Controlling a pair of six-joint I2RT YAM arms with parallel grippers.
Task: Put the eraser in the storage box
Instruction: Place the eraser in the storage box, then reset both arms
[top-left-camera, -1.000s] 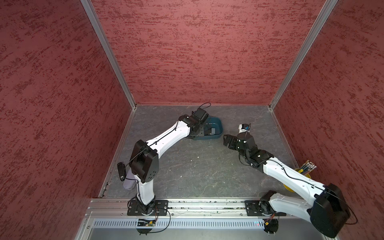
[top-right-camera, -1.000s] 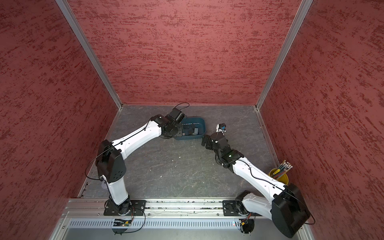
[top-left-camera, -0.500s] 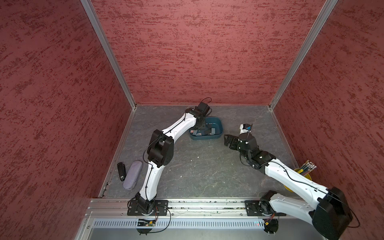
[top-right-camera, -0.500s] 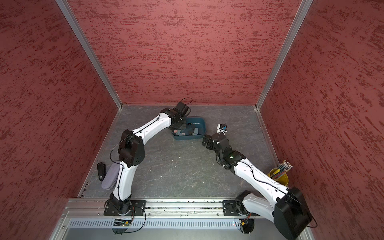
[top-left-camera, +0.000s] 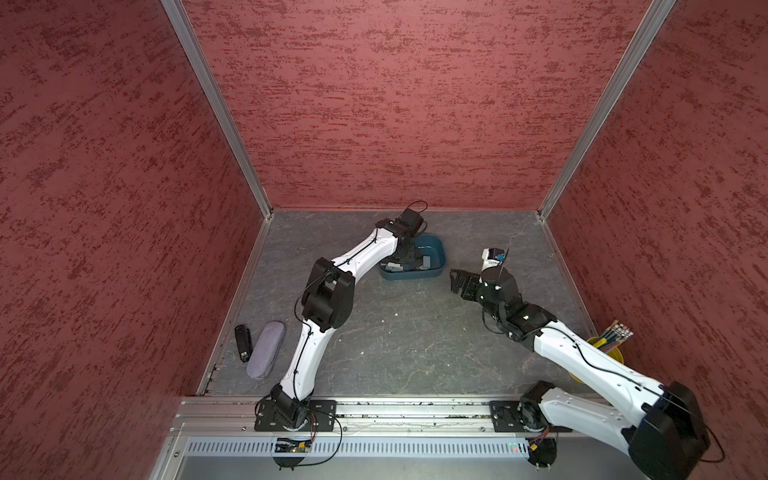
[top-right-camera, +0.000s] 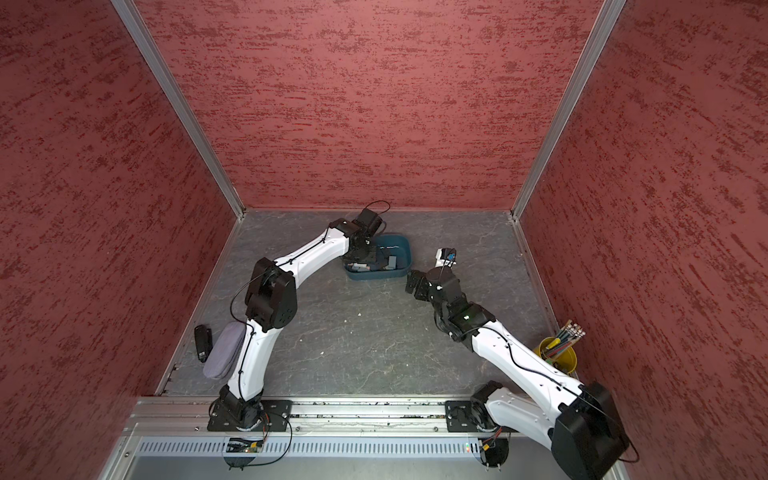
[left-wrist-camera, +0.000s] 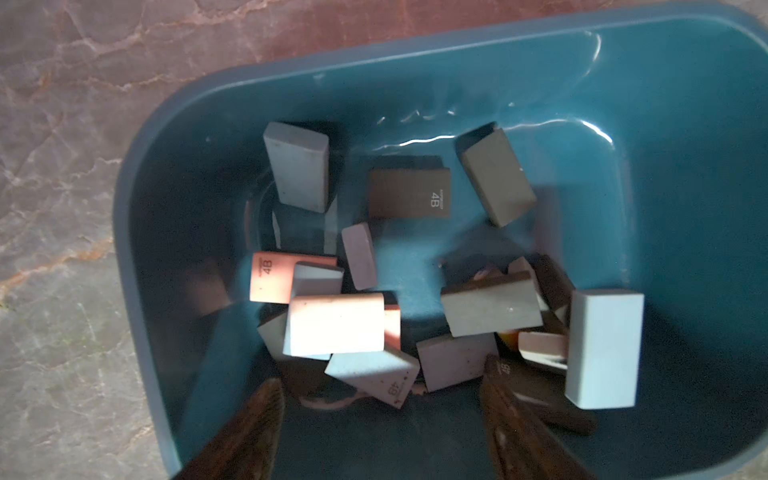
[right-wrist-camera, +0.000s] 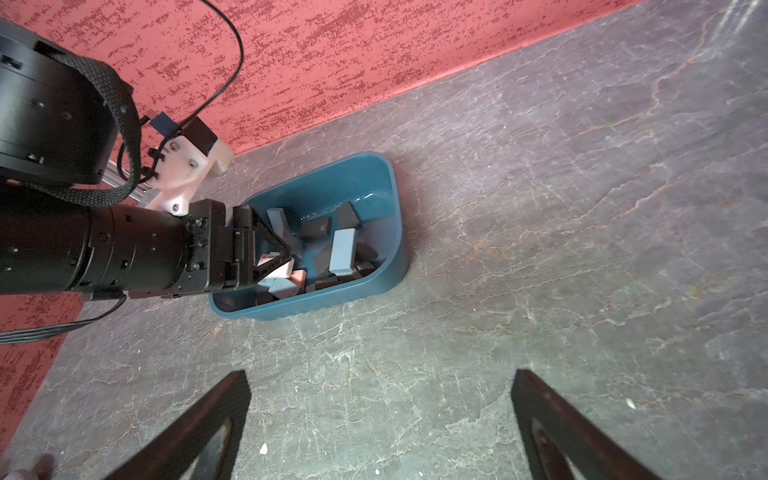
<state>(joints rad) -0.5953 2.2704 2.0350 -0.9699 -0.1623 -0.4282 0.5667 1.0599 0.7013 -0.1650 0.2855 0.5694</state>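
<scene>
Left gripper (left-wrist-camera: 382, 432) hangs spread, empty, over erasers (left-wrist-camera: 336, 324) inside storage box (left-wrist-camera: 685, 166).

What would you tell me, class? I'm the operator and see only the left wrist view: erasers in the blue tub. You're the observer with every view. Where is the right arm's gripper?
Observer: The right gripper is beside the storage box, apart from it.
Operator: Is it carrying anything?
Observer: No. In the right wrist view its fingers are spread with nothing between them.
Operator: What else is on the table?
Observer: A yellow pencil cup stands at the table's edge beside the right arm.
</scene>
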